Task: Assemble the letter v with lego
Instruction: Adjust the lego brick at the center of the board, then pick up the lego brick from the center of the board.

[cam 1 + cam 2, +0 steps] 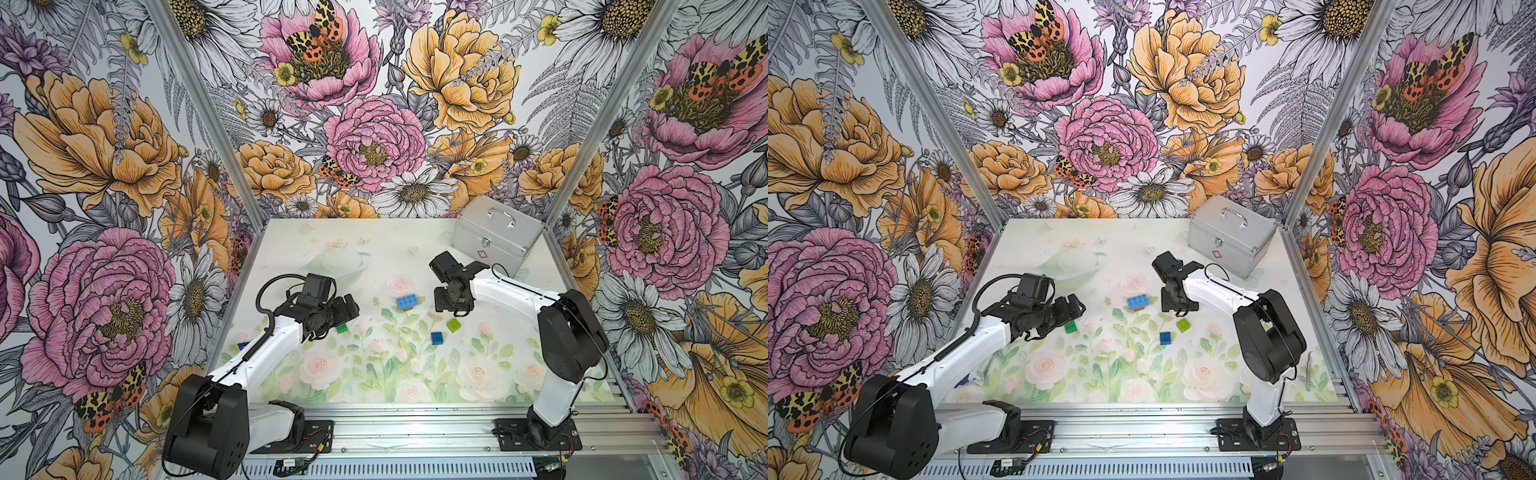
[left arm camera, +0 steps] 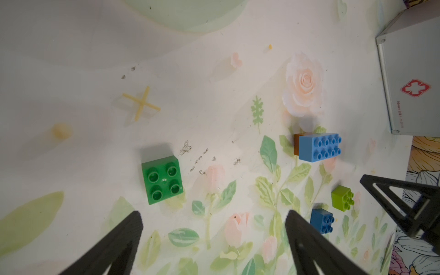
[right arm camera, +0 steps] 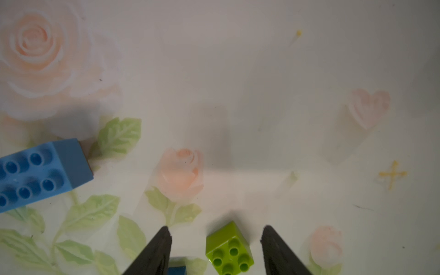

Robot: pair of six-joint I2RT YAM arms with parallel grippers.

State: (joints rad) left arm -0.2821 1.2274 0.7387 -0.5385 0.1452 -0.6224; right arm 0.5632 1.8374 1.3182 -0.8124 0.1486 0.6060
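The right jaws stand apart and hold nothing. In the right wrist view the lime brick (image 3: 229,247) shows between the two tips with a gap on either side, studs up and turned corner-on to them. The left jaws are spread wide and empty too, over bare bench, with the dark green brick (image 2: 162,179) just ahead of one tip, studs up.

Near the lime brick, on the side of the arm bases, we see the dark blue brick (image 1: 436,338), studs up, close to it but not touching. The long light blue brick (image 1: 406,301) lies toward the middle of the bench, between the two pairs of jaws. It is seated on the orange brick (image 2: 296,144), which peeks out from under it. Its long axis runs nearly side to side across the bench, one short end toward the right jaws, studs facing up. These two are the only bricks joined; the green, lime and dark blue ones lie loose and apart.

The bench (image 1: 374,249) is a pale mat printed with roses and leaves, with dark scuffs and a small yellow cross (image 2: 142,102). A silver case (image 1: 494,237) with a top handle and a red cross emblem sits angled in the far right corner. The walls (image 1: 374,124) carry large flower wallpaper, and both arms are bolted to a ribbed metal rail (image 1: 415,428) in front.
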